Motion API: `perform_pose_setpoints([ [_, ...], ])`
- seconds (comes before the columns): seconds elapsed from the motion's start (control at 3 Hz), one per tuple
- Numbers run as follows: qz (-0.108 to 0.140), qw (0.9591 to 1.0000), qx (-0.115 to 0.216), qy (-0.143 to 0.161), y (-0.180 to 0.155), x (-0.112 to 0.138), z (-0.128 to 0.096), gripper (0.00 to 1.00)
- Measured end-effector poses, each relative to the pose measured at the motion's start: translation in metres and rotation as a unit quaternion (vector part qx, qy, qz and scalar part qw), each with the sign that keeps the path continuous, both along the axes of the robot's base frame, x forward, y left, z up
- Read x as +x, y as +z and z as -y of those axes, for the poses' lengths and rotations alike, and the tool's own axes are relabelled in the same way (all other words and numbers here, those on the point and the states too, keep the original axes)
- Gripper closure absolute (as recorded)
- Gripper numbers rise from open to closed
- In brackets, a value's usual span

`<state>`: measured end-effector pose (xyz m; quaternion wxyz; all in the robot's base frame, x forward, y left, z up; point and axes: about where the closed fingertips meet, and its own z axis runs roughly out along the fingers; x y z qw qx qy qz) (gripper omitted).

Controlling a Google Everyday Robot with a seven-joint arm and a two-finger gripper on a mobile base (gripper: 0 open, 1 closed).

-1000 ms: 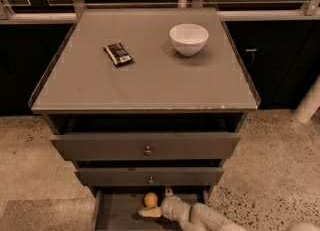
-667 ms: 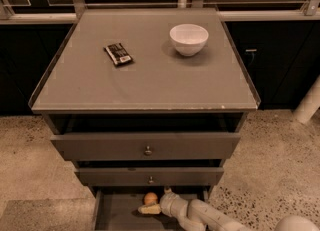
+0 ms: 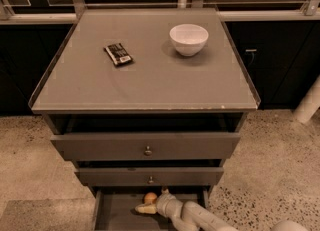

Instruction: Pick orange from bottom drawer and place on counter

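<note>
Dim, brownish scene, lit softly from above.
The counter (image 3: 150, 82) takes most of the light and shows a dull, even sheen. The white bowl (image 3: 188, 39) is the brightest thing, laying a soft shadow at its base on its left and near side. The far cabinets (image 3: 280, 60) sink into near-black. Deep shade fills the gaps above each drawer front. The gripper (image 3: 149, 206) sits low in the murky bottom drawer (image 3: 114, 215), just beside the orange (image 3: 150, 197), pale against the gloom.

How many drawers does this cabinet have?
3, stacked: the top drawer, the middle drawer below it, and the open bottom drawer, where the gripper is at the orange.
</note>
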<state>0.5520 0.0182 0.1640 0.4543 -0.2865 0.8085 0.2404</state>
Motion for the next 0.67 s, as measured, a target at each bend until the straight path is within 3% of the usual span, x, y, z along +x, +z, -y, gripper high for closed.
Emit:
perform_pose_setpoints([
  [0.67, 0.012, 0.9994, -0.026, -0.021, -0.0135, -0.0014, -0.0112, 0.0],
])
